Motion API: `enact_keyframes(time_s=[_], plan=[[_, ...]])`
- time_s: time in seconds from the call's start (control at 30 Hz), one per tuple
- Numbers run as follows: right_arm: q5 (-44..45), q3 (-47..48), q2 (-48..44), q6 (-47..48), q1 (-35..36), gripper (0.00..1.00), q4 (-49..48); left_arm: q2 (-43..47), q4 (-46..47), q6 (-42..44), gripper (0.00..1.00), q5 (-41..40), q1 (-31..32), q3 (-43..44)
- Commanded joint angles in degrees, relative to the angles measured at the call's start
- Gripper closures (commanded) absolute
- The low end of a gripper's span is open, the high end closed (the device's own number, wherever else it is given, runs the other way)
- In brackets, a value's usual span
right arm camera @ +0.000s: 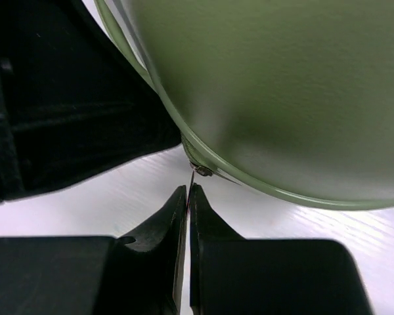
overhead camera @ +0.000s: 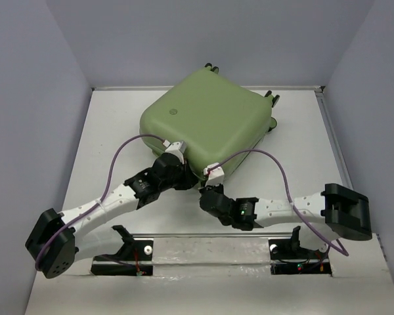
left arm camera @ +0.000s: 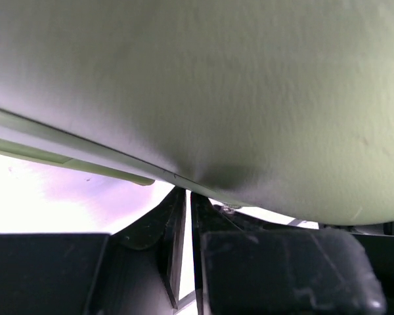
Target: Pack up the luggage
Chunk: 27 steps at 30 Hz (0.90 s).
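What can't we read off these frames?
- Inside of the luggage: all views, the closed shell hides it.
- Whether the right hand pinches the small metal pull at the seam: right wrist view, too thin and small to tell.
- What the left hand touches: left wrist view, too blurry at its tips to tell; top view, its wrist covers them.
- The luggage's near edge: top view, both arms cover part of it.
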<state>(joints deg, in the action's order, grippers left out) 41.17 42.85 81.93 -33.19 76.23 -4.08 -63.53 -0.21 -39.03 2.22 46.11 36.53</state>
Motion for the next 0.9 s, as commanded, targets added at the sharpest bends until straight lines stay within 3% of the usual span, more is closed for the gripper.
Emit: enact_keyframes(time_s=[0.0, 0.1, 0.17, 0.2, 0.27, 0.33, 0.4, 0.47, 0.5, 0.57, 0.6, 0.63, 0.87], plan=[[-2.5, 1.8, 4.1, -2.4, 4.02, 0.93, -23.06, 4.46, 14.45, 0.44, 0.79, -1.25, -0.14, 5.48], [-1.7, -1.53, -0.16, -5.91, 4.02, 0.93, -23.43, 7.18, 7.26, 2.37, 0.74, -6.16, -0.32, 7.4], [-3.19, -6.8, -4.48, -7.23, 4.02, 0.76, -22.3, 10.25, 0.51, 3.86, 0.69, -9.41, -1.28, 10.56], [-3.02, -8.12, -9.28, -9.24, 4.02, 0.57, -15.94, 11.4, -1.53, 5.26, 0.63, -9.51, -3.63, 12.66], [-3.37, -12.06, -14.23, -12.59, 4.02, 0.34, -10.01, 13.94, -4.96, 6.59, 0.53, -7.77, -6.72, 15.4], [-3.11, -13.58, -21.41, -16.27, 4.02, 0.15, -0.18, 14.13, -7.77, 8.26, 0.38, -6.62, -11.53, 20.65], [-1.71, -14.81, -25.66, -18.83, 4.02, 0.09, 10.51, 12.91, -8.49, 9.75, 0.28, -4.34, -14.36, 24.01], [-0.48, -15.25, -30.13, -21.2, 2.89, 0.29, 16.18, 10.37, -9.63, 10.81, 0.19, -3.01, -18.5, 29.19], [-4.13, -15.95, -31.64, -19.65, -1.74, 0.54, 17.95, 7.13, -9.55, 11.68, 0.17, -1.62, -21.12, 31.99], [-8.26, -16.57, -32.09, -17.89, -11.47, 0.81, 18.31, 1.43, -9.03, 11.87, 0.16, 1.18, -24.45, 34.21], [-9.25, -16.57, -32.18, -16.83, -11.54, 0.89, 18.23, -0.44, -8.5, 11.87, 0.16, 1.99, -26.23, 35.18], [-9.0, -16.48, -32.18, -15.78, -16.59, 0.93, 18.31, -2.37, -7.71, 11.43, 0.13, 2.78, -27.98, 36.84], [-16.54, -13.15, -28.59, -5.93, -39.02, 0.93, 12.52, -16.43, -1.9, 7.13, 0.12, 6.21, -42.84, 42.47]])
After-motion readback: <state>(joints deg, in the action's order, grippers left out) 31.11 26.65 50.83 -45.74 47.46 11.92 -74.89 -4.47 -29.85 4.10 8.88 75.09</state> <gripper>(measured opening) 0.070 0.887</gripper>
